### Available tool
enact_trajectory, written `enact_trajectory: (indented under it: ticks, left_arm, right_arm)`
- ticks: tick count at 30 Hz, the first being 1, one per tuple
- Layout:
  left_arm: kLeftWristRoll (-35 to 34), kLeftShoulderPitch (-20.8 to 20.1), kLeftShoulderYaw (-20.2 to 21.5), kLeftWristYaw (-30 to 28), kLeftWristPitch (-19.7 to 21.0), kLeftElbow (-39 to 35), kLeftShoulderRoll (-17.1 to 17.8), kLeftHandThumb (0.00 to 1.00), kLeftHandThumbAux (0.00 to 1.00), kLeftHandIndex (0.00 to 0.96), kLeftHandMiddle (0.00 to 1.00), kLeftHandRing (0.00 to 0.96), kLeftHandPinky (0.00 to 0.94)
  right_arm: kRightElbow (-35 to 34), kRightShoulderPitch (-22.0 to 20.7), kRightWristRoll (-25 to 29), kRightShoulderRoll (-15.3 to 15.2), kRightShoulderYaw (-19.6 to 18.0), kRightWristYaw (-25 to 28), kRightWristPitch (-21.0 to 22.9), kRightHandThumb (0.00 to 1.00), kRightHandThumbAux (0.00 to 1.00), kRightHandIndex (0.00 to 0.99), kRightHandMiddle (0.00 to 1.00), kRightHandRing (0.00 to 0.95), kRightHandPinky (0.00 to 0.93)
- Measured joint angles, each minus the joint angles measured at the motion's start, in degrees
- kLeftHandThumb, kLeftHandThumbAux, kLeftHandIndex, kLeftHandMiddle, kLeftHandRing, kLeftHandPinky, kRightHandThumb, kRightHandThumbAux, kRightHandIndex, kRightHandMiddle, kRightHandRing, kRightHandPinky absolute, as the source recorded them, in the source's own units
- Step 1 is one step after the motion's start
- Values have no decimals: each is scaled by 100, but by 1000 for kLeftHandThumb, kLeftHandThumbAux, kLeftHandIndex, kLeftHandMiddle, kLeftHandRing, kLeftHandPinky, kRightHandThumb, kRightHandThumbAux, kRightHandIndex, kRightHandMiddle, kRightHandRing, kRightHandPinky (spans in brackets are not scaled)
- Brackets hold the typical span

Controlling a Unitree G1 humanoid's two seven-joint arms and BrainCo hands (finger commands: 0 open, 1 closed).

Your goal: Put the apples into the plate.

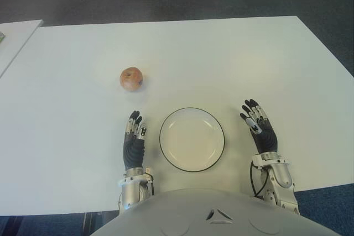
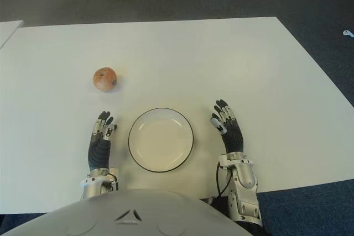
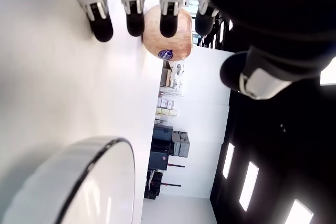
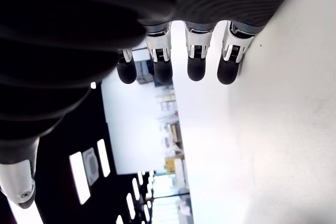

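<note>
1. The white desk [image 1: 232, 59] carries everything.
2. The empty plate [image 1: 192, 139] sits by the desk's near edge, midway along.
3. The right hand [image 1: 259, 125] is just right of the plate, the left hand [image 1: 133, 140] just left; both have fingers extended and hold nothing.
4. The apple [image 1: 131, 78] lies beyond the left hand, toward the left edge.

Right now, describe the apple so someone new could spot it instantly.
On the wide white table, find the round white plate with a dark rim near the robot's body. The small reddish-yellow apple sits farther out and to the plate's left, ahead of the left hand. It is the only coloured, rounded thing on the tabletop.
</note>
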Motion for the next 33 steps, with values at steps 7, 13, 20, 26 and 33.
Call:
enact_trajectory:
  ticks: [7, 13, 20, 26, 33]
  left_arm:
    - [2, -1, 0, -73, -4, 1, 3, 74, 425, 13, 26, 0, 0]
    - [6, 2, 0, -79, 19, -2, 5, 66, 446, 13, 26, 0, 4]
    - [-342, -72, 290, -409, 143, -128, 57, 108, 504, 17, 26, 3, 26]
    - [429, -113, 523, -243, 158, -520, 134, 171, 478, 21, 51, 42, 63]
    - [2033, -287, 699, 129, 477, -1106, 307, 254, 345, 4, 16, 13, 21]
  right_arm:
    - [4, -2, 1, 0, -12, 12, 3, 173, 543, 53, 61, 11, 7]
    - [38, -17, 16, 6, -18, 55, 0, 174, 539, 54, 72, 24, 21]
    - [94, -26, 47, 54, -27, 106, -38, 171, 537, 58, 78, 29, 18]
    - [123, -34, 38, 103, -37, 104, -82, 172, 535, 65, 74, 21, 11]
    - [117, -51, 13, 112, -28, 103, -116, 175, 532, 65, 73, 20, 7]
